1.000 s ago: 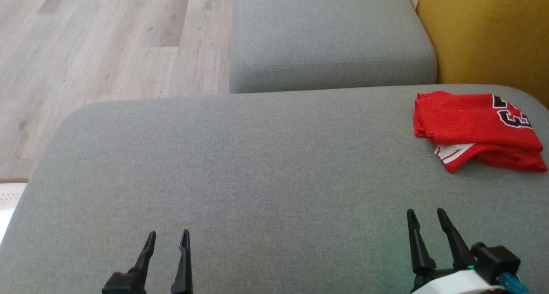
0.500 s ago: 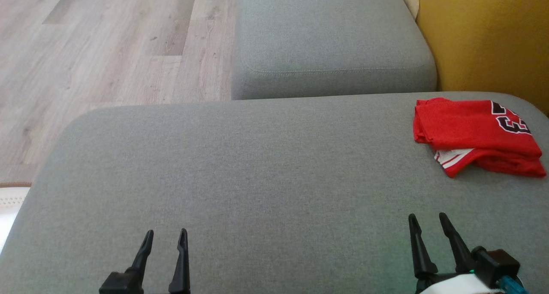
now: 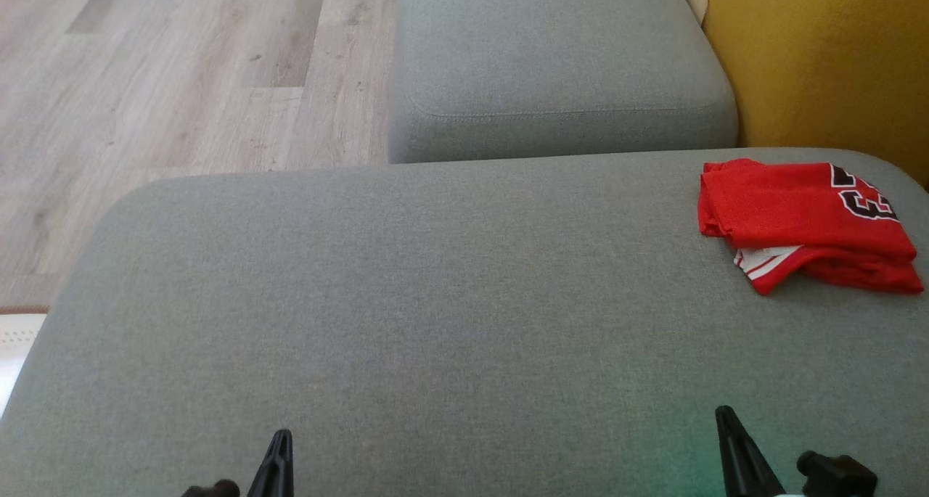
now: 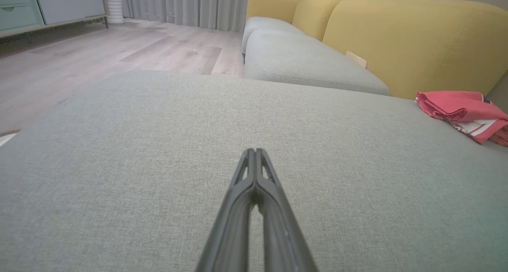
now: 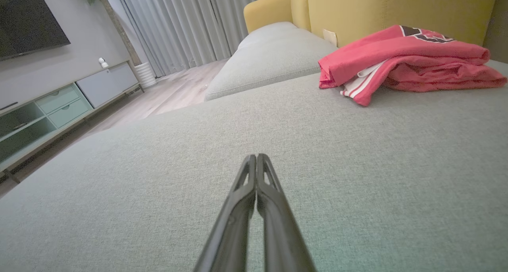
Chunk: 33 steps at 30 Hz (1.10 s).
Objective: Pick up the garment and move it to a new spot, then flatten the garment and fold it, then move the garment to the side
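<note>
Stretching across most of the head view, a broad grey seat cushion (image 3: 435,301) carries the red garment (image 3: 798,214), which is folded into a compact packet at the cushion's far right corner, just beside the yellow sofa backrest (image 3: 820,54). A white-striped edge and part of a black number show on the cloth. A second grey cushion (image 3: 551,54) lies beyond, with pale wooden floor (image 3: 181,69) to its left. At the near edge, well apart from the garment, the left claw (image 4: 254,153) has its fingers pressed together, empty, and the right claw (image 5: 256,157) is likewise closed on nothing. Grey curtains (image 5: 178,22), a low cabinet with pale green drawers (image 5: 59,101) and a dark wall screen (image 5: 27,18) stand across the room.
</note>
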Tool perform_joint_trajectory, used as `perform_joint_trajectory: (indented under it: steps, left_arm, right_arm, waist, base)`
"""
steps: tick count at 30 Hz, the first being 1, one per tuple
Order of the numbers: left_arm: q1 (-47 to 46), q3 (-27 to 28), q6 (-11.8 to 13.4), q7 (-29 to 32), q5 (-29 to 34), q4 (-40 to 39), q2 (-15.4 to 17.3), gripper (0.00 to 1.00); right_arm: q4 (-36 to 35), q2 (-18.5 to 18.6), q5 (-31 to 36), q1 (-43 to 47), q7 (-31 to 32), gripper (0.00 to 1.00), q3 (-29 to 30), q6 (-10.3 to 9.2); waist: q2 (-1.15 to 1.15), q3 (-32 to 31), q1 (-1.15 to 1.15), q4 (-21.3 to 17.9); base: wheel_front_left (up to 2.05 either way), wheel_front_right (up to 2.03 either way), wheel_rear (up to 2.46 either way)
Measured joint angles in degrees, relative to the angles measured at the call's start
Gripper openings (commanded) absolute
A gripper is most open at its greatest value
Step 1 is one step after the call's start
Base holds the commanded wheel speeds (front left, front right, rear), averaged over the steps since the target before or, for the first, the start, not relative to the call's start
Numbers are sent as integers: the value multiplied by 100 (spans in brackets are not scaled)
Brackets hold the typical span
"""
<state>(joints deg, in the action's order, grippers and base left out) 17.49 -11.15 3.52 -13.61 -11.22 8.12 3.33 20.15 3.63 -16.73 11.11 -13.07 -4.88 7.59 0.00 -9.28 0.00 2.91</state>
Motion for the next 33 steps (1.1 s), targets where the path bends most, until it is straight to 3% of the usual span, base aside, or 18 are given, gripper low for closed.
perform_joint_trajectory:
  steps: [33]
  left_arm:
    - [-526,259,-305,445,-2356,213,37,0]
  right_arm:
    - [-102,-29,-2069,-300,532,0,348,-1]
  waist:
    - [0,262,0,-80]
  base:
    - [0,0,0]
